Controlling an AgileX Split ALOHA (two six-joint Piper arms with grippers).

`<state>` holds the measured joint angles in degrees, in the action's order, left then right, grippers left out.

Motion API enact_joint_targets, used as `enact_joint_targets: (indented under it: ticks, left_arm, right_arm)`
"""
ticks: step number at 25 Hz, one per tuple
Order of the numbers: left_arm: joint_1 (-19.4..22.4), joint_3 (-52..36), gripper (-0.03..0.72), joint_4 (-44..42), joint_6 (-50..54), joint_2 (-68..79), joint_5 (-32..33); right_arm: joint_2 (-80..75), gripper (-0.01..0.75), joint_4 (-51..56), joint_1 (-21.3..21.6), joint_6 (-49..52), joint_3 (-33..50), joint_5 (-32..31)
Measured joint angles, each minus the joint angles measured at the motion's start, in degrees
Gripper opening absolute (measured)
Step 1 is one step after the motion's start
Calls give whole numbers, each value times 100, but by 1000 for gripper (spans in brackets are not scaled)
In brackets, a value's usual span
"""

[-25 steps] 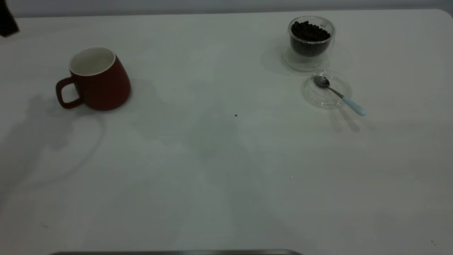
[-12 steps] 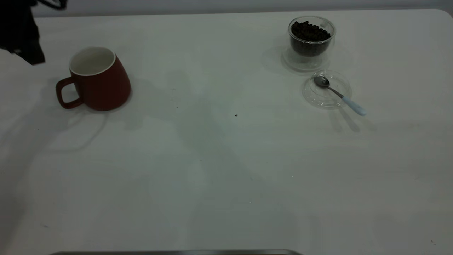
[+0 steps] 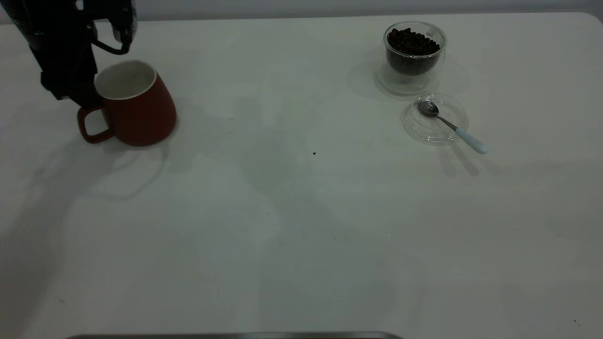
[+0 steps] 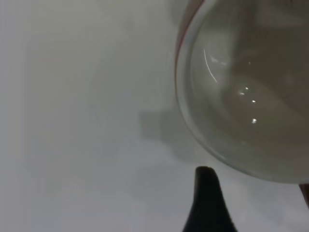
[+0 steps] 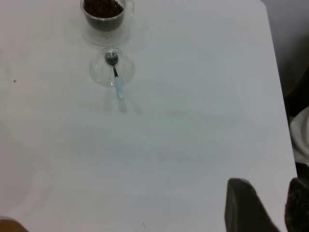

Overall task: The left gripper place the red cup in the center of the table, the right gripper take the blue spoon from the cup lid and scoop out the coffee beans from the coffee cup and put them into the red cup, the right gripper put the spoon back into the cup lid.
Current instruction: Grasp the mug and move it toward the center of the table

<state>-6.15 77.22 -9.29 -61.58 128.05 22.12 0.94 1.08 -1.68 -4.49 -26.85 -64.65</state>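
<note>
The red cup (image 3: 134, 106), white inside, stands at the far left of the table, its handle toward the front left. My left gripper (image 3: 84, 96) is down at the cup's rim on the handle side, open. In the left wrist view one finger (image 4: 205, 193) sits just outside the cup's rim (image 4: 193, 121); the other finger is out of frame. The glass coffee cup (image 3: 414, 52) full of beans stands far right. The blue-handled spoon (image 3: 454, 127) lies on the clear cup lid (image 3: 424, 129) in front of it. My right gripper (image 5: 279, 193) is parked off the table's right side, fingers close together, empty.
A single dark speck (image 3: 314, 153) lies near the middle of the white table (image 3: 301, 226). In the right wrist view the table's right edge (image 5: 280, 111) shows, with dark floor beyond it.
My left arm has come in from the far left corner and down to the red cup's rim. The cup has shifted slightly to the right. The spoon, lid and coffee cup have not moved.
</note>
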Motion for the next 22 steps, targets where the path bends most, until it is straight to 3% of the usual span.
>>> enact_joint_targets:
  ticks: [8, 22]
  left_arm:
    - [-555, 317, 587, 36, 486, 142, -178]
    - [-1988, 1090, 587, 99, 1369, 563, -206]
  right_arm:
    - [0, 243, 0, 0, 0, 0, -4]
    - [0, 243, 0, 0, 0, 0, -4]
